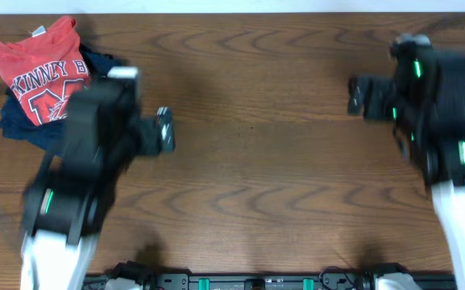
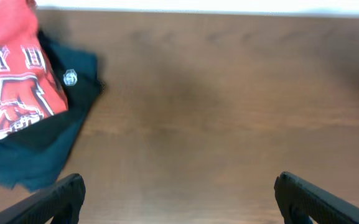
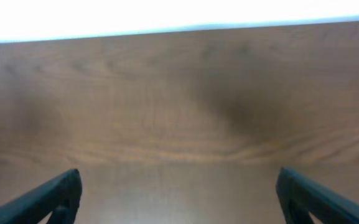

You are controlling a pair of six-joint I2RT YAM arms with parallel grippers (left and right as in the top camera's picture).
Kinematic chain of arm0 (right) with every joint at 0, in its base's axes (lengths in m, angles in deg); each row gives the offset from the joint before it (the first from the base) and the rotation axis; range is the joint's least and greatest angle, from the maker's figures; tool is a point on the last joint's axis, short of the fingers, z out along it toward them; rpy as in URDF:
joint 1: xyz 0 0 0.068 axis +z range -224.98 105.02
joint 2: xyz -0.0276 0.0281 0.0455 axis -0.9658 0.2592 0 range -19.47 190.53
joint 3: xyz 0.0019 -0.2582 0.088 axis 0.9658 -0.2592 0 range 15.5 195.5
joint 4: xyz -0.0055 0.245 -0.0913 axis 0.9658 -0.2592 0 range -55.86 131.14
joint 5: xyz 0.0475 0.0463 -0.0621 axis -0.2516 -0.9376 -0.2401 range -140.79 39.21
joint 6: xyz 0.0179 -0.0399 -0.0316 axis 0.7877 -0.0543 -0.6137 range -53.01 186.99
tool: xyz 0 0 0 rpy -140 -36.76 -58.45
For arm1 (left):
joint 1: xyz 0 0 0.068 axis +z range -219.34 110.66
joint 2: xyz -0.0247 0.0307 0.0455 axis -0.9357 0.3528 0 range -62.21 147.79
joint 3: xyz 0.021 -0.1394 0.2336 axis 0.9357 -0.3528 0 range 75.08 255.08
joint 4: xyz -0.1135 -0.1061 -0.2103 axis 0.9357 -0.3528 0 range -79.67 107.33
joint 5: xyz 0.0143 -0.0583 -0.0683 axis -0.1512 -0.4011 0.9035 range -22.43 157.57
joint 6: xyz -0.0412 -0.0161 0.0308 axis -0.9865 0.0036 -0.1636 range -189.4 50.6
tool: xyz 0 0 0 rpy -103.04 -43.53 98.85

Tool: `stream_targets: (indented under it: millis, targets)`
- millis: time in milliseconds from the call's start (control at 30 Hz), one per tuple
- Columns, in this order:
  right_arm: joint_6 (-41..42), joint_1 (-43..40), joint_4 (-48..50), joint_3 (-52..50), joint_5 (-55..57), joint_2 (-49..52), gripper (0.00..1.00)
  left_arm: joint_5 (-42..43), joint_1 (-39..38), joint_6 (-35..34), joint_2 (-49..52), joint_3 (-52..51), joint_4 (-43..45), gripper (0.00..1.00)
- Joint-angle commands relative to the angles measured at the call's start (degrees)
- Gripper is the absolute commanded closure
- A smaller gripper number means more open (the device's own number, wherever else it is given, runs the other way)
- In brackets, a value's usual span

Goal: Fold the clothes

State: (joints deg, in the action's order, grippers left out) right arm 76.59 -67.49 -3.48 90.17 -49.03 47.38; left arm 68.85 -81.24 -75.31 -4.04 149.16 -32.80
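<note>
Lying crumpled at the far left corner of the wooden tabletop point(image 1: 264, 169), a coral-red T-shirt point(image 1: 43, 76) with white varsity lettering is shown resting on a dark navy garment point(image 1: 18, 127). The left gripper point(image 1: 166, 129) is held just right of this pile, apart from it, with its jaws spread wide and grasping nothing. The right gripper point(image 1: 353, 95) is seen over the far right part of the tabletop, well apart from the clothes, with its jaws likewise spread wide and unloaded.
</note>
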Motion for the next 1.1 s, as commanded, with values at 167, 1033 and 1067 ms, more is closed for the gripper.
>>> stream_targets:
  millis: [167, 1033, 1067]
  targets:
    - [1.1, 5.6, 5.8, -24.8, 8.7, -29.1, 0.01, -1.0, 0.0, 0.5, -23.9, -16.0, 1.3, 0.02]
    - [1.5, 1.7, -21.6, -29.3, 8.5, -45.6, 0.01, -1.0, 0.0, 0.5, -30.2, -16.1, -19.5, 0.02]
    - [0.7, 0.7, -20.3, -29.7, 8.5, -47.0, 0.01, -1.0, 0.0, 0.5, -30.2, -16.1, -19.5, 0.02]
